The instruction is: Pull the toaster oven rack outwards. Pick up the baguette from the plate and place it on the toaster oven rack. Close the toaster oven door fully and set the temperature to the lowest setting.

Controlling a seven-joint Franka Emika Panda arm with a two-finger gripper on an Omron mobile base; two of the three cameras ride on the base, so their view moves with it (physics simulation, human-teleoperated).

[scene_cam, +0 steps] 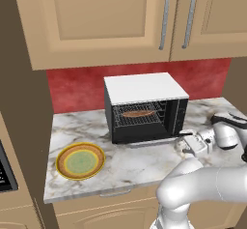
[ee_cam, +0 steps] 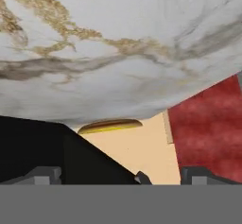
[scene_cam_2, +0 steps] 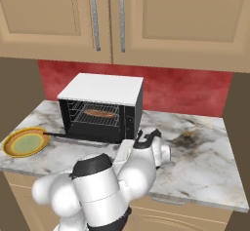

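The toaster oven [scene_cam: 144, 88] [scene_cam_2: 105, 86] stands on the counter with its door [scene_cam: 144, 142] [scene_cam_2: 68, 136] folded only partway down in front. The baguette [scene_cam: 137, 113] [scene_cam_2: 101, 112] lies on the wire rack [scene_cam: 140, 121] [scene_cam_2: 97, 120] in the cavity. At the left, the plate [scene_cam: 80, 161] [scene_cam_2: 25, 144] holds nothing; its rim [ee_cam: 109, 125] also shows in the hand view. My gripper [scene_cam: 185, 137] [ee_cam: 122, 176] hangs low at the door's right end and is open. In the hand view the black door [ee_cam: 42, 147] reaches in between the fingertips [ee_cam: 45, 175].
The marble counter [scene_cam: 144, 163] [ee_cam: 118, 53] has free room right of the oven, where a dark smudge [scene_cam_2: 188, 136] marks it. Behind run the red backsplash [scene_cam: 77, 85] and, above, tan wall cabinets [scene_cam: 96, 15]. My own arm [scene_cam_2: 102, 181] blocks the front of the right base view.
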